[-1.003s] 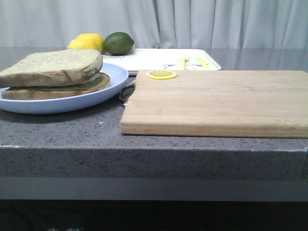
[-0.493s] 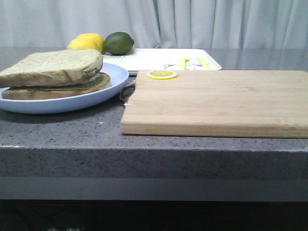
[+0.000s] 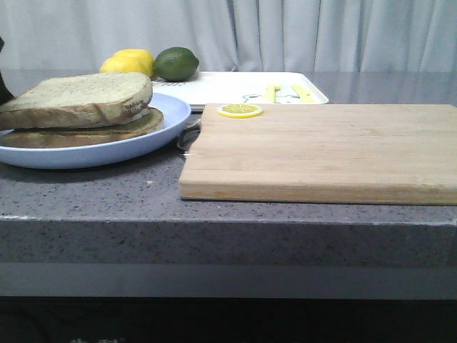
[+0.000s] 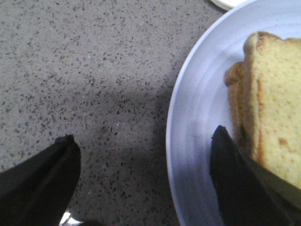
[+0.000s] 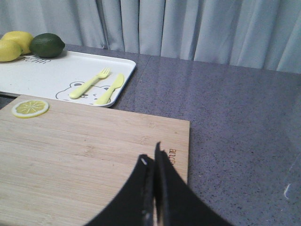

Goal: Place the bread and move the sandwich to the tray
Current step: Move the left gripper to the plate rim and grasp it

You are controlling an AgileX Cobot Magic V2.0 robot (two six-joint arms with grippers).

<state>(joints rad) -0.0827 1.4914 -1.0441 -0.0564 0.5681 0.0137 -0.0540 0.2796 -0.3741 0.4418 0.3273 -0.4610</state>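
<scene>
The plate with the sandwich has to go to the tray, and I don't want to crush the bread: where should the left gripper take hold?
Grip the plate's bare rim from its outer side, beside the sandwich. The open left gripper already straddles that edge.

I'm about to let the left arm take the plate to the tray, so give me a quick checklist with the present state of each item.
1. Bread on the sandwich: ok, top slice rests on the lower one.
2. Left end effector open: ok, its fingers are wide apart.
3. Fingers straddling the plate rim: ok, one over the plate, one over the counter.
4. Tray has room: ok, bare white in the middle; fork and knife lie near one end.
5. Right end effector out of the way: ok, shut, in front of the board.
6. Grip on the plate: not yet.
</scene>
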